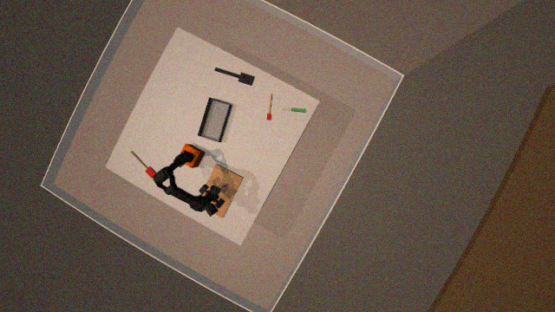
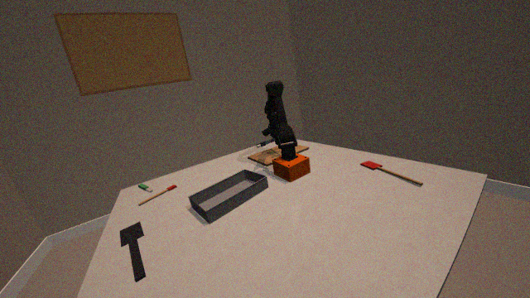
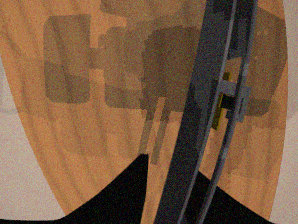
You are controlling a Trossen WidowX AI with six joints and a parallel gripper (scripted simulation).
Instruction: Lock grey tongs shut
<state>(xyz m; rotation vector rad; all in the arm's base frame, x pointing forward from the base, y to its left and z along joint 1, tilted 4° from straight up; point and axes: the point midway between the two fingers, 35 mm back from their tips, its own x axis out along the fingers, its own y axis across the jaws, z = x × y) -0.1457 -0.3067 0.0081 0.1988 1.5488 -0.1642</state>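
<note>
The grey tongs (image 3: pixel 187 120) (image 2: pixel 262 144) are held above the wooden board (image 1: pixel 236 178) (image 2: pixel 301 149) (image 3: pixel 65 165). In the wrist view their two arms run close together, side by side, with a small bracket and a yellow part on the right. Whether the lock has caught cannot be told. My gripper (image 3: pixel 159 162) is shut on the tongs; its black fingers press them from both sides at the bottom of the wrist view. The arm hides most of the tongs in the top and exterior views. The roasting tin (image 1: pixel 204 117) (image 2: pixel 238 204) stands apart from the board, with no tongs on it.
A black spatula (image 1: pixel 246 79) (image 2: pixel 132 236) lies beyond the tin. A small red-ended tool (image 1: pixel 269 116) (image 2: pixel 171 188) and a green-handled tool (image 1: pixel 298 110) (image 2: pixel 142 187) lie near one edge. A larger red-headed tool (image 1: pixel 150 172) (image 2: pixel 370 165) lies on the arm's other side, near the orange base (image 1: pixel 189 162) (image 2: pixel 291 169).
</note>
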